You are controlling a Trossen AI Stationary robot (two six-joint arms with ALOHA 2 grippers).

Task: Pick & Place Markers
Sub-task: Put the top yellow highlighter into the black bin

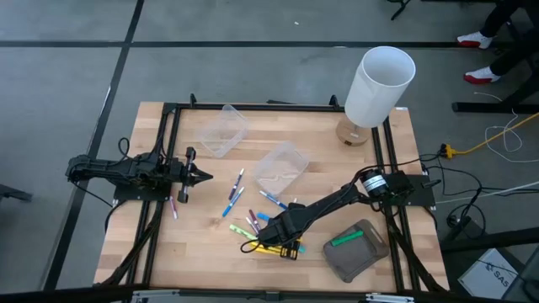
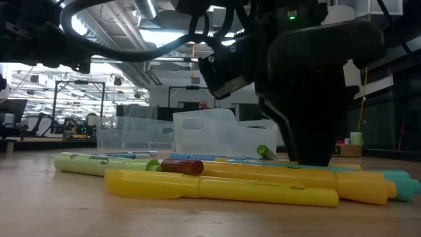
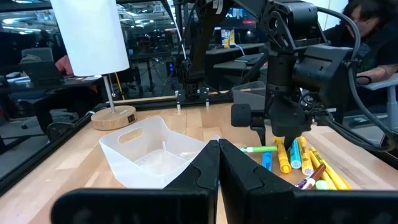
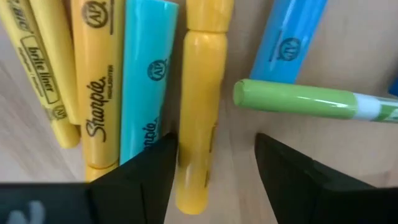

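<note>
Placed: one green marker [image 1: 344, 239] lies in the grey lidded tray [image 1: 364, 261]; both clear plastic tubs [image 1: 280, 166] look empty.
Left: yellow, blue, purple pens [image 1: 268, 247] scattered mid-table (most of them).
Right gripper [image 4: 214, 163]: fingers apart, down over a yellow highlighter [image 4: 199, 106], empty.
Left gripper [image 1: 202, 175]: closed, waiting at the left side.

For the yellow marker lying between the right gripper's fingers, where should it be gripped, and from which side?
Grip the yellow marker across its barrel, coming straight down from above with the right gripper. It lies flat on the table, and a light blue marker lies close alongside, so one finger must slip between them; the far side is bare wood.
</note>
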